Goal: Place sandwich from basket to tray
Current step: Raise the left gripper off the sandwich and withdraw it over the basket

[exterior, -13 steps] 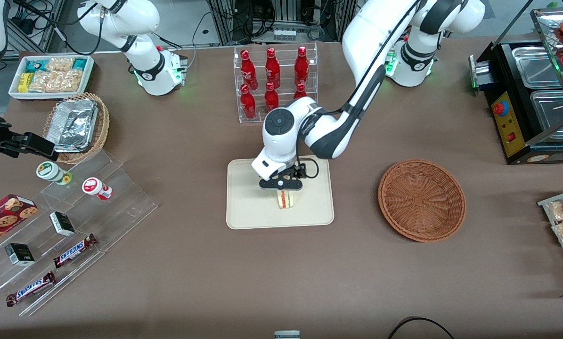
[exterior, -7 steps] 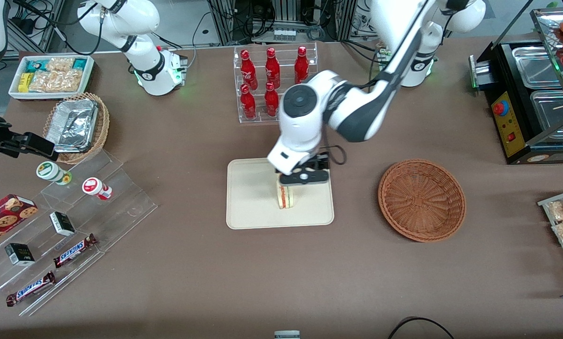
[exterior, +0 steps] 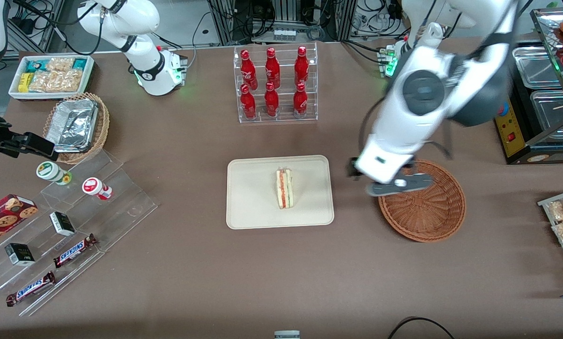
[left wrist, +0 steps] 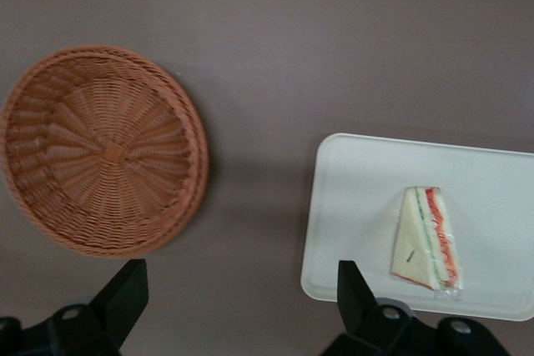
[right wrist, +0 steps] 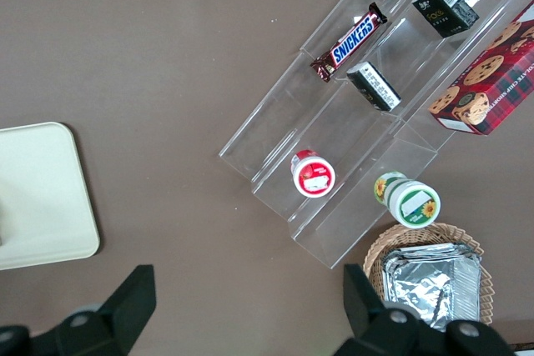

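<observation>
**Sandwich on the tray, gripper raised by the basket**

Jaws spread wide and holding nothing: the left arm's gripper [exterior: 398, 184] hangs above the table at the edge of the basket [exterior: 422, 207] that faces the tray [exterior: 253, 207]. In the left wrist view its two black fingers [left wrist: 125, 293] stand well apart, with bare brown tablecloth showing between them.

The sandwich [exterior: 284, 188] lies on the cream tray, at about the middle of it and well inside the low rim. Its red and green filling stripe runs along the cut edge, seen clearly in the left wrist view [left wrist: 428, 238]. No part of the gripper touches it.

The reddish-brown wicker basket [left wrist: 104, 149] sits beside the tray [left wrist: 350, 198], toward the working arm's end of the table, a strip of tablecloth apart from it.

A clear rack of red bottles [exterior: 274, 82] stands farther from the front camera than the tray.
</observation>
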